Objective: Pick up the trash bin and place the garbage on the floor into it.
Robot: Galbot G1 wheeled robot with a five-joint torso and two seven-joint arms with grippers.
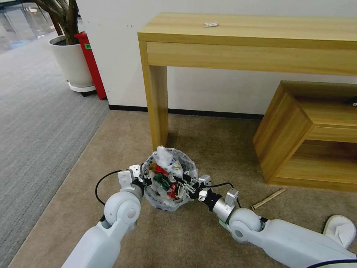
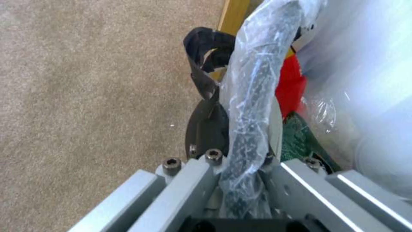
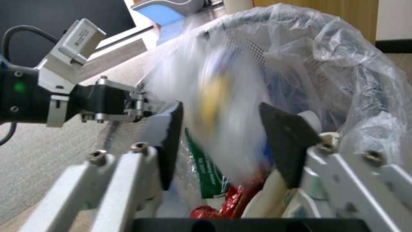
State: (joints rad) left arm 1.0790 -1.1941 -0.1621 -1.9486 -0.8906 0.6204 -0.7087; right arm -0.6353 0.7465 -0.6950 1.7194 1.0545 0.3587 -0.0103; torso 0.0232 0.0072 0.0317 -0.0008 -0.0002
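With my left gripper [image 2: 240,135] clamped on the trash bin [image 1: 187,160] rim, my right gripper [image 3: 223,141] hangs open over it, depositing; wooden stick [image 1: 268,198] likely next.

Office-like room: carpet [image 1: 208,238], wooden console table [image 1: 245,35], potted plant [image 1: 70,56].

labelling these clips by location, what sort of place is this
Probably an office or a lobby-like indoor room, not a home kitchen or a workshop. A plain wooden console table stands against a white wall, beige carpet meets grey striped carpet, and a potted plant stands beside a red bin.
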